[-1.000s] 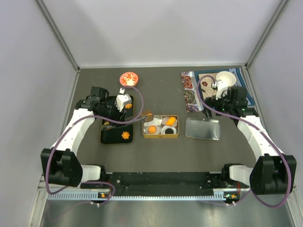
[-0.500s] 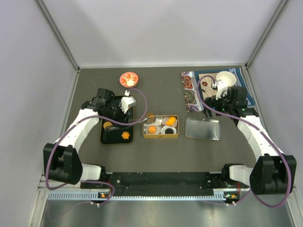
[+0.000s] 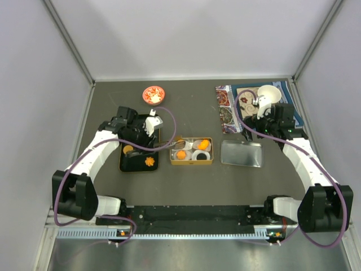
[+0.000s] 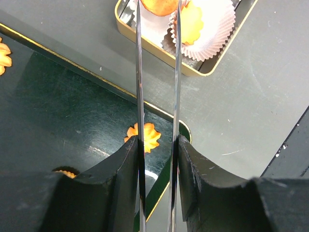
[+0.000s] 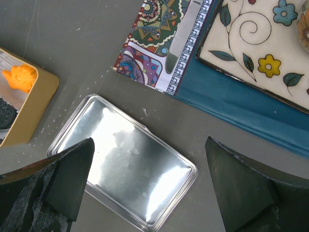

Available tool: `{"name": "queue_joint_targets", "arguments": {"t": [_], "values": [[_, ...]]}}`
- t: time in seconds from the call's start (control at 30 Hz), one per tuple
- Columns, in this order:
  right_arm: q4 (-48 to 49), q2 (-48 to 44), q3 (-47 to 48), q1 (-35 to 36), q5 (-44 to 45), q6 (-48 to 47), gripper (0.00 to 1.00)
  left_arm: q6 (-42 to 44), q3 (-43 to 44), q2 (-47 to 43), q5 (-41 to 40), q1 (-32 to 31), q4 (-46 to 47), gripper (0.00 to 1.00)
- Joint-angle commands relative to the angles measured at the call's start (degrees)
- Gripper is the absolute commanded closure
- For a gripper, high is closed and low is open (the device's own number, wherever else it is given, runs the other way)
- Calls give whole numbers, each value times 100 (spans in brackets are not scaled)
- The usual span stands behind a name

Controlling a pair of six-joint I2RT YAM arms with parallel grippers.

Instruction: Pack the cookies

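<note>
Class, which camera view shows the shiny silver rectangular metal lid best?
Right wrist: the shiny silver rectangular metal lid appears large, rim clear. Top external shows it small, right of the gold rectangular tin. Left wrist misses it.

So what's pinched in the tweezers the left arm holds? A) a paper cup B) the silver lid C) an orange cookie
C: an orange cookie sits between the tips of the tweezers, above the tin.
</note>
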Motion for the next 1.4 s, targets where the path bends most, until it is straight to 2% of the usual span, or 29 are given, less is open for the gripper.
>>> {"name": "queue_joint_targets", "arguments": {"t": [0.0,0.23,0.53,1.07,1.37], "values": [[74,20,324,-60,-67,-105,1,-66,-46,-42,-17,-34,272,76],[65,28,324,-60,-76,-105,1,-101,-151,-165,-43,-34,351,55],[56,28,324,-68,-93,-96,1,-145,-160,-376,-34,-34,333,43],[47,63,332,-60,-137,-104,1,-303,69,-1184,54,-34,-62,41],[38,55,332,-60,-173,-87,1,-865,130,-1834,-376,-25,52,42]]}}
